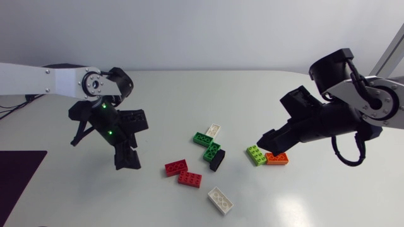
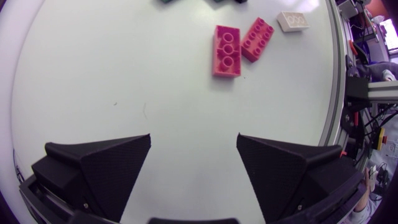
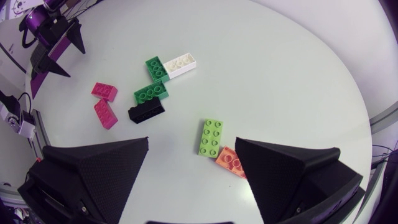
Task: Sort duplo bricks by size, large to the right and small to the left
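Note:
My left gripper (image 1: 131, 142) hangs open over the table's left half with nothing between its fingers (image 2: 99, 165). Ahead of it lie two red bricks (image 2: 226, 50) (image 2: 257, 38) side by side, with a white brick (image 2: 293, 20) beyond them. My right gripper (image 1: 270, 144) is open, well above a light green brick (image 1: 256, 154) and an orange brick (image 1: 276, 158) that touch each other. In the right wrist view the light green brick (image 3: 212, 136) lies just ahead of the gap, and the orange brick (image 3: 231, 162) is partly hidden by one finger (image 3: 292, 171).
A cluster sits mid-table: a white brick (image 1: 213, 130), two dark green bricks (image 1: 204, 139) (image 1: 213, 150) and a black brick (image 1: 217, 160). The red pair (image 1: 183, 173) lies left of it. A dark mat (image 1: 19, 176) lies at the front left corner.

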Available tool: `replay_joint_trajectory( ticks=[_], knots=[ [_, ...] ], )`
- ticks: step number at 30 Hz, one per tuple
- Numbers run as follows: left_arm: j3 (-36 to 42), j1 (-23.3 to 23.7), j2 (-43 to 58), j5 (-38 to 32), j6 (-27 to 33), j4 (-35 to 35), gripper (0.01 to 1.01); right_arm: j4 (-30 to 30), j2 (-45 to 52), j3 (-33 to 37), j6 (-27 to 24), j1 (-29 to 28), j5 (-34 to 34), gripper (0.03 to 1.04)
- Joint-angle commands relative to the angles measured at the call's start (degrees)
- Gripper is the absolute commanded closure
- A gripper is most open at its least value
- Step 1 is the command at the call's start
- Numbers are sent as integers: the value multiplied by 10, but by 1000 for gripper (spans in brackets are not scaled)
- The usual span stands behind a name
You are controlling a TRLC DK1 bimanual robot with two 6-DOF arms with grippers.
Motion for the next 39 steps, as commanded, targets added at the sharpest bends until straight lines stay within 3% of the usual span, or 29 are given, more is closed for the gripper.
replay_joint_trajectory(
  ticks=[1, 7, 21, 24, 26, 30, 37, 39],
  knots=[
    [-38, -21, -9, 2, 18, 14, 57, -18, -15, -19, 18, 7, 1, 61],
    [-58, -82, 24, 6, 4, 75, 57, -30, -47, -31, 21, 8, 8, 61],
    [60, -122, 154, 5, -24, 91, 70, -44, -71, -44, 19, -2, 15, 61],
    [78, -127, 175, 5, -27, 89, 148, -43, -69, -44, 19, -2, 15, 61],
    [88, -130, 188, 5, -27, 85, 274, -43, -69, -44, 19, -3, 15, 61],
    [92, -135, 203, 6, -43, 85, 721, -43, -69, -47, 16, -7, 15, 61],
    [99, -133, 196, 9, -43, 46, 762, -43, -72, -50, 15, -8, 15, 61],
    [98, -126, 182, 19, -31, 27, 857, -43, -74, -50, 15, -8, 15, 61]
  ],
)
